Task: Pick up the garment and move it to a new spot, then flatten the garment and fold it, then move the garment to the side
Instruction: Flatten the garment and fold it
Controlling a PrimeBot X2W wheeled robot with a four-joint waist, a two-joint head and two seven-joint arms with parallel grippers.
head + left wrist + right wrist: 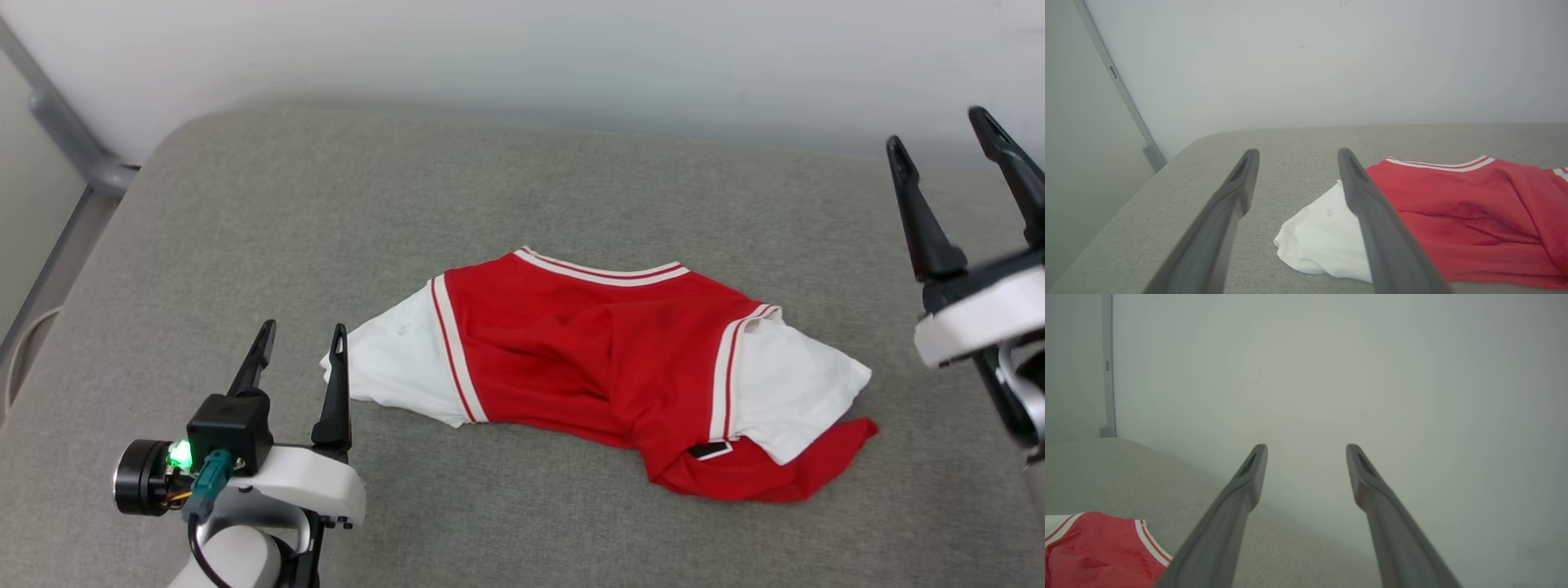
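Observation:
The garment (604,359) is a red shirt with white sleeves and striped trim, lying rumpled in the middle of the grey cushion. My left gripper (302,339) stands open just left of its white sleeve (392,363), with nothing between the fingers. In the left wrist view that gripper (1296,157) hovers over the cushion, the sleeve (1323,237) lying below and between its fingers and the red cloth (1466,216) to the right. My right gripper (943,131) is raised at the far right, open and empty. The right wrist view has that gripper (1306,451) facing the wall, the garment (1098,555) at lower left.
The grey cushion (326,204) ends at a rounded far edge against a pale wall (571,49). A grey metal rail (73,139) runs down the left side.

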